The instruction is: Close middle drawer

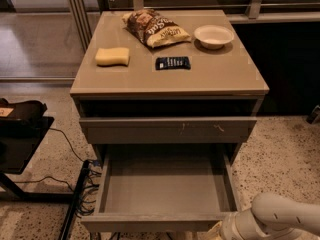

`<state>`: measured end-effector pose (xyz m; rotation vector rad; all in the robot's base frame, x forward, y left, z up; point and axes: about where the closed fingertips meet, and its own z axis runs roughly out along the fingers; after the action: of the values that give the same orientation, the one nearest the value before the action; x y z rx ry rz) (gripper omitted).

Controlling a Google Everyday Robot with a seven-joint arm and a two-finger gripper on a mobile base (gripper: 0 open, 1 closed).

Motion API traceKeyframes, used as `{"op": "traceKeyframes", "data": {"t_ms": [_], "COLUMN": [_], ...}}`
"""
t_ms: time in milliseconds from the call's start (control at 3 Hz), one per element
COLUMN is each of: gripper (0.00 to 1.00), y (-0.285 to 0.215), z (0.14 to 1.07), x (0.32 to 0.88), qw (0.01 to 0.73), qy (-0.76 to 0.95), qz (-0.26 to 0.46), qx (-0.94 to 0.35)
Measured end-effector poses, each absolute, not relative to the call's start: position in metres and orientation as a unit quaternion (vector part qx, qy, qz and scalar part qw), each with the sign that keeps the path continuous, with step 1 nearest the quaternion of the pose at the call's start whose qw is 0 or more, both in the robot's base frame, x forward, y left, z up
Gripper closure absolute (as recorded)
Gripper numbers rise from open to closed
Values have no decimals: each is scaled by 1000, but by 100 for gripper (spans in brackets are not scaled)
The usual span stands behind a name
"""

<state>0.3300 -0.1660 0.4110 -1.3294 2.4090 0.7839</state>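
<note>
The middle drawer (165, 186) is pulled far out of the grey-taupe cabinet (225, 79), and its inside is bare. Its plain front panel (145, 223) lies near the bottom edge of the camera view. Above it, the drawer front with pale scratch marks (167, 130) stands slightly out. My white arm (280, 219) comes in from the bottom right. My gripper (216, 231) is just at the right end of the middle drawer's front panel, mostly cut off by the frame's lower edge.
On the cabinet top lie a chip bag (155, 28), a white bowl (213, 36), a yellow sponge (112, 56) and a dark packet (172, 63). A black stand (20, 134) and cables (82, 184) are on the floor at the left.
</note>
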Motion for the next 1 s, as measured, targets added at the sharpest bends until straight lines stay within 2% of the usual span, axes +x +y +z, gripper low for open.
{"op": "traceKeyframes", "data": {"t_ms": [333,1000], "gripper": [81,35], "y": [-165,-165], "z": [410,410], "x": [331,331], "qw": [140,140], "qy": [834,834], "qz": [271,271], "qx": [-460,-460]}}
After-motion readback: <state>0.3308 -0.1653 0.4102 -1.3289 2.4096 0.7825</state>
